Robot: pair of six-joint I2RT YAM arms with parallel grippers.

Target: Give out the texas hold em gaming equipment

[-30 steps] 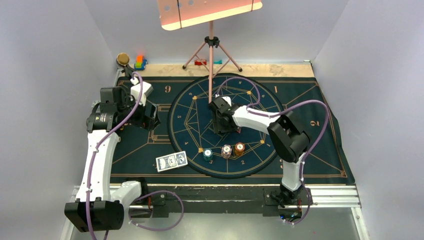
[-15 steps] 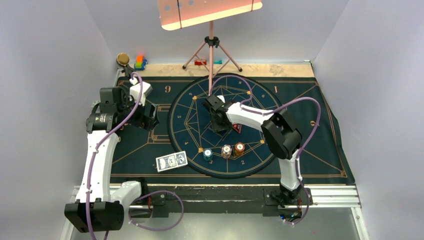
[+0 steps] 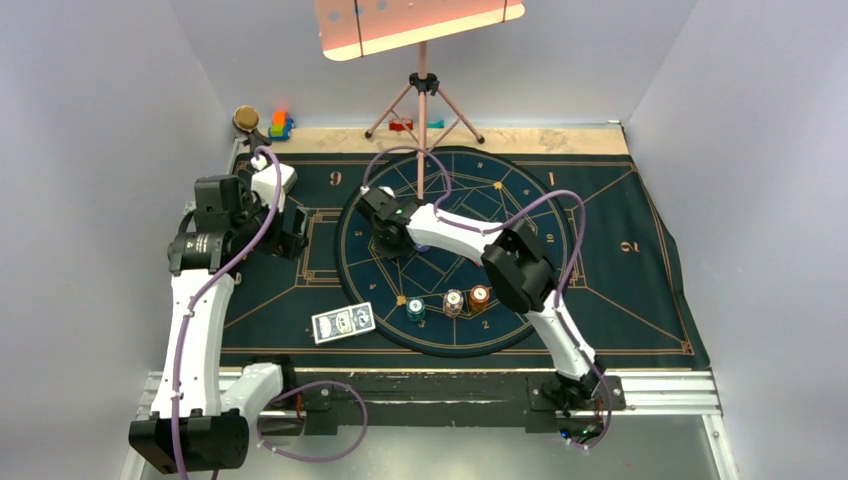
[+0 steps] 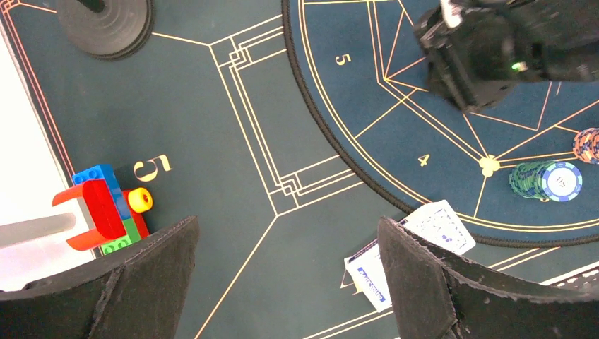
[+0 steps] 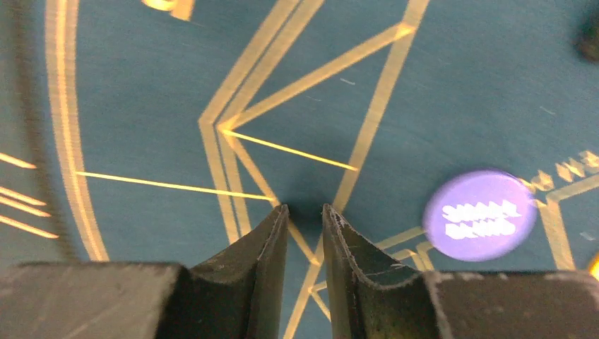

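Observation:
Blue-and-white-backed cards [image 3: 343,322] lie face down at the round mat's near-left rim; in the left wrist view the cards [image 4: 438,229] sit partly behind my right finger. Teal [image 3: 416,310], white [image 3: 453,301] and orange [image 3: 479,296] chip stacks stand in a row on the round mat, and the teal stack [image 4: 547,181] also shows in the left wrist view. My left gripper [image 3: 292,235] [image 4: 286,233] is open and empty above the mat. My right gripper [image 3: 385,240] [image 5: 305,210] hovers low over the round mat's left part, jaws almost together and empty. A purple lettered disc [image 5: 480,215] lies just right of it. The triangular marker is hidden.
Coloured toy blocks [image 3: 280,125] sit at the back left, and more toy blocks [image 4: 106,208] lie at the mat's left edge. A pink tripod stand [image 3: 423,105] stands at the back centre. A gold round object [image 3: 245,118] is at the back-left corner. A black round base [image 4: 106,25] rests on the mat.
My right arm has swung left across the round mat, from its centre to its left part. The triangular marker seen beside it half a second ago is now hidden. My left gripper has shifted slightly.

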